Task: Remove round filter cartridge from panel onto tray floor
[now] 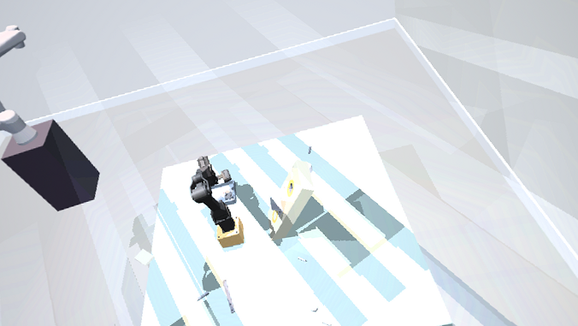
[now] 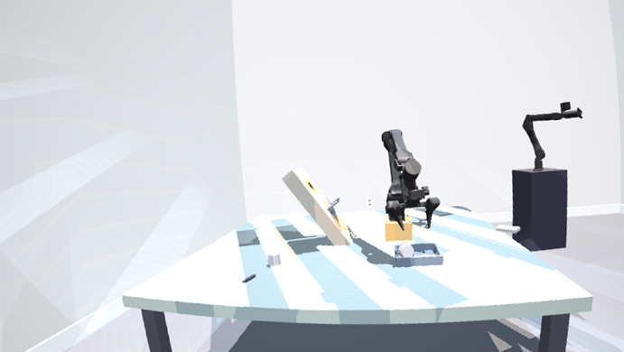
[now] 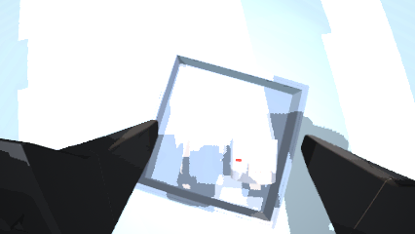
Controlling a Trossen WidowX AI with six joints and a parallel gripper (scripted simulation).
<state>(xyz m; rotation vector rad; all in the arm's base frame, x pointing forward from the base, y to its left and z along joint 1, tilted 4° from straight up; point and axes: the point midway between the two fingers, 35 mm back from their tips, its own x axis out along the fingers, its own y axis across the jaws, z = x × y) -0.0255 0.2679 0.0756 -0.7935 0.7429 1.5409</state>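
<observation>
The white round filter cartridge (image 3: 256, 157) (image 2: 405, 249), with a small red mark, lies inside the shallow blue-grey tray (image 3: 234, 73) (image 2: 425, 261) (image 1: 232, 190), near one wall. My gripper (image 3: 231, 135) (image 2: 413, 218) (image 1: 214, 168) is open wide and empty. It hangs above the tray, and its dark fingers are clear of the cartridge and the rim. The tilted beige service panel (image 1: 296, 201) (image 2: 315, 203) stands apart on the table, with a yellow-ringed opening (image 1: 290, 186) on its face.
The arm stands on an orange base block (image 1: 230, 234) (image 2: 397, 230) beside the tray. A small grey cylinder (image 2: 275, 258) and a few thin loose parts (image 1: 228, 296) lie on the table. A dark pedestal (image 1: 51, 166) (image 2: 539, 203) with another arm stands off the table.
</observation>
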